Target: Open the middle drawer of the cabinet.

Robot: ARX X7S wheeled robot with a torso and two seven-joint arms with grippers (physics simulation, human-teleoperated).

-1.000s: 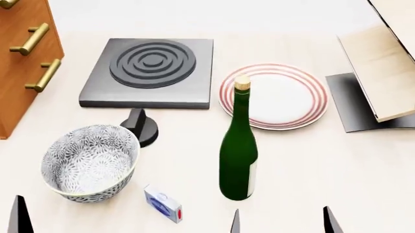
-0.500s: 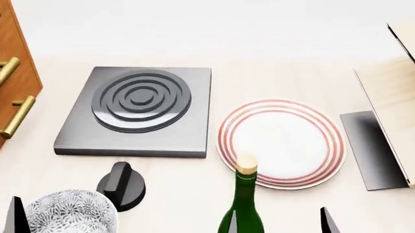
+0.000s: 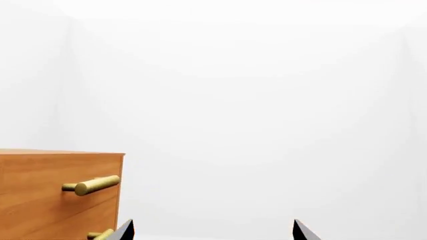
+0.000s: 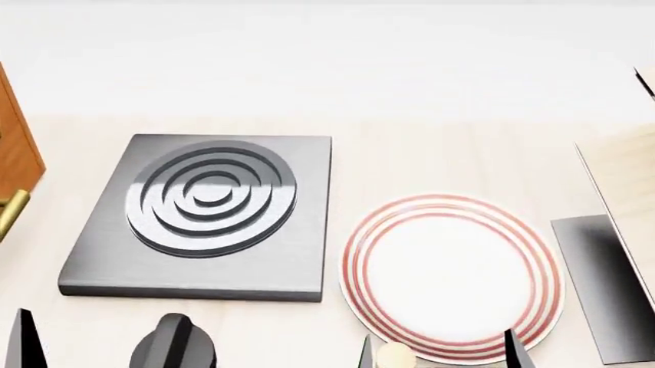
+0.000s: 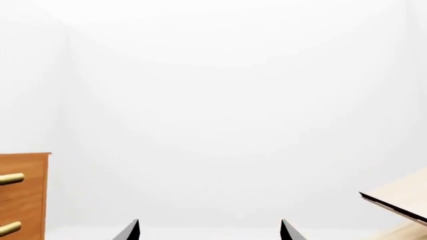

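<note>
Reaching the middle drawer of the cabinet means swinging the left hand toward that second brass handle; both hands gape wide and empty, the right hand idle.

Super bright, flat sim lighting — white background nearly blown out, only soft faint shadows on the tabletop, everything sharp, no blur.

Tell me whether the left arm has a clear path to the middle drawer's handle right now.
Probably yes. In the left wrist view the left claw is open and empty, with only blank space between it and the cabinet. The middle drawer's handle just peeks in beside one fingertip, off to the side, so the arm must swing across.
</note>
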